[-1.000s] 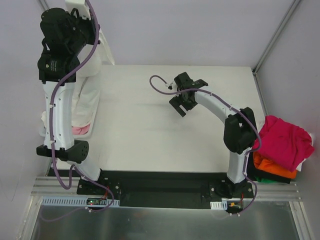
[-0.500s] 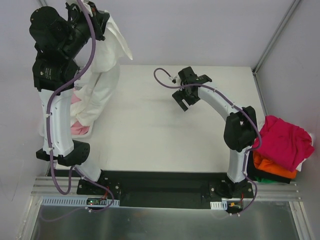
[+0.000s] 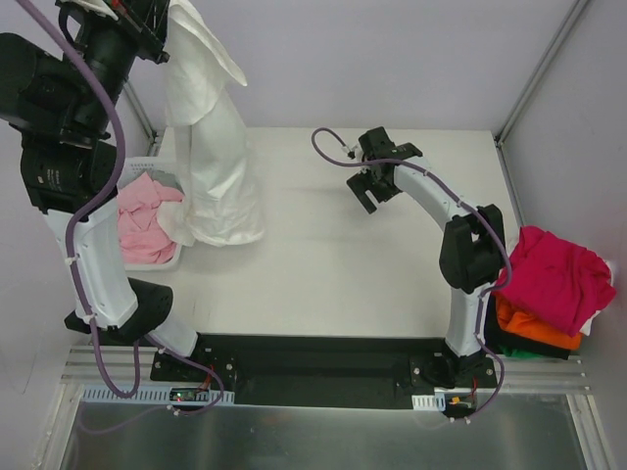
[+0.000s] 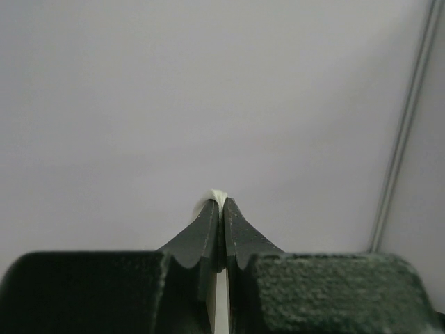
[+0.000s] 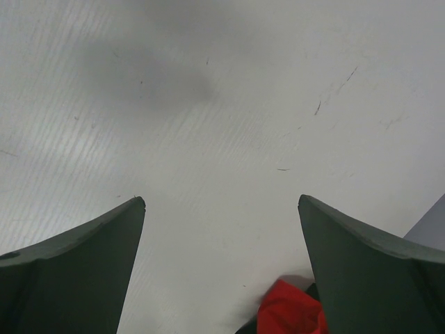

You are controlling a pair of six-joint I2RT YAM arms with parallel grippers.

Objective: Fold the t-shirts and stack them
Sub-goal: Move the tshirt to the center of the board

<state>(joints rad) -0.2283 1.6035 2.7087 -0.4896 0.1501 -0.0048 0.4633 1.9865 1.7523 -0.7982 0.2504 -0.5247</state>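
Observation:
A white t-shirt [image 3: 211, 147] hangs long from my left gripper [image 3: 165, 27], raised high at the back left; its hem trails on the table by the basket. In the left wrist view the left gripper [image 4: 222, 203] is shut, with a tuft of white cloth [image 4: 217, 194] pinched at the tips. A pale pink t-shirt [image 3: 147, 220] lies in the basket. My right gripper [image 3: 375, 186] hovers open over the middle of the table, nothing between its fingers [image 5: 104, 236]. A pile of magenta [image 3: 554, 274], orange [image 3: 529, 328] and dark t-shirts lies at the right edge.
The white lattice basket [image 3: 165, 262] stands at the table's left edge, under my left arm. Walls with metal posts close in the back and both sides. A red-orange bit of cloth [image 5: 288, 309] shows low in the right wrist view.
My left arm has lifted the white t-shirt higher and swung it right, out of the basket, baring the pink one. My right gripper has drifted slightly right and back, still open.

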